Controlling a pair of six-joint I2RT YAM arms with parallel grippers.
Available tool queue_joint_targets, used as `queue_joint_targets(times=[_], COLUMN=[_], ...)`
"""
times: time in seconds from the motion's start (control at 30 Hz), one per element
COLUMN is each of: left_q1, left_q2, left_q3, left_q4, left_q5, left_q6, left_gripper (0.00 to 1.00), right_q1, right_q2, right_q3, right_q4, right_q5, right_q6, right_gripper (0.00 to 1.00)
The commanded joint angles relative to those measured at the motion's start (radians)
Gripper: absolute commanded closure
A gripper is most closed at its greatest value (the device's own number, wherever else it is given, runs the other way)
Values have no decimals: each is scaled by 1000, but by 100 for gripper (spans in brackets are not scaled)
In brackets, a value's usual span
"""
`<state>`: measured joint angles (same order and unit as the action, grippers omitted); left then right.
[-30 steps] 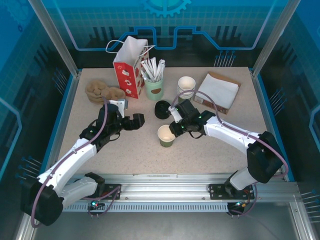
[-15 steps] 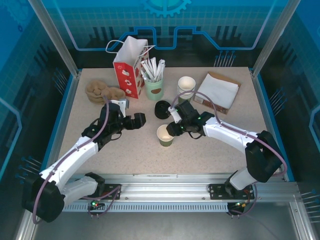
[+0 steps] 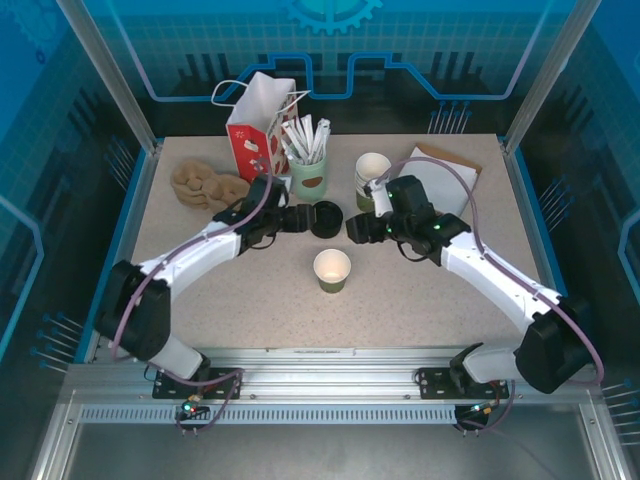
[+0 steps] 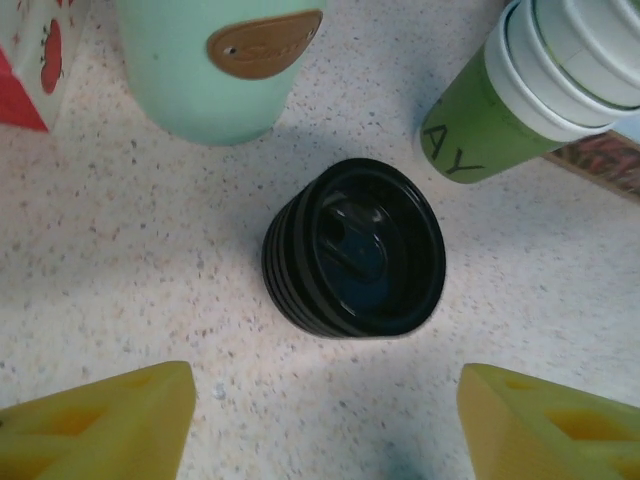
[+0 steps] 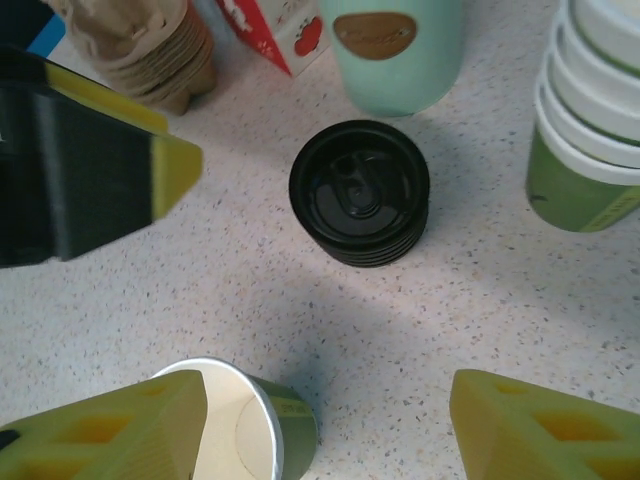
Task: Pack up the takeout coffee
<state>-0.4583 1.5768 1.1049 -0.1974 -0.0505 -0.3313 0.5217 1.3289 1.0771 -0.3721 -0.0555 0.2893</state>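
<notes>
The takeout coffee cup [image 3: 332,270], dark green outside and white inside, stands upright and lidless in the middle of the table. Its rim shows at the bottom left of the right wrist view [image 5: 250,425]. A short stack of round black lids [image 3: 325,218] sits behind it, between the two grippers. My left gripper [image 3: 303,217] is open just left of the lids [image 4: 355,247], and nothing lies between its yellow fingers [image 4: 110,425]. My right gripper [image 3: 353,228] is open just right of the lids [image 5: 360,192], above and behind the cup, and holds nothing.
Along the back stand a red-and-white paper bag [image 3: 255,140], a pale-green cup of white sticks [image 3: 308,175], a stack of white-rimmed green cups [image 3: 373,178] and a pile of napkins [image 3: 435,180]. Brown pulp cup carriers [image 3: 205,183] lie at the back left.
My right gripper has opened, let go of the cup and moved back toward the lids. The left arm has swung right and farther back to the lids, its jaws somewhat narrower.
</notes>
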Motion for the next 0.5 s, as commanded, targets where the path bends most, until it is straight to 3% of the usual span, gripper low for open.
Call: queue_joint_targets(times=[0.0, 0.13, 0.47], left_q1=[-31, -46, -58], left_q2=[96, 203, 335], left_q3=[122, 231, 350], left_q4=[-98, -161, -221], left_q5=[-106, -163, -172], left_q6=[90, 127, 150], left_gripper=[34, 43, 59], right_q1=[-29, -57, -68], right_q2=[-53, -80, -109], right_q3=[-31, -66, -110], right_q4=[13, 6, 10], right_q5=[23, 10, 9], right_q6=[25, 36, 47], right_gripper=[31, 30, 29])
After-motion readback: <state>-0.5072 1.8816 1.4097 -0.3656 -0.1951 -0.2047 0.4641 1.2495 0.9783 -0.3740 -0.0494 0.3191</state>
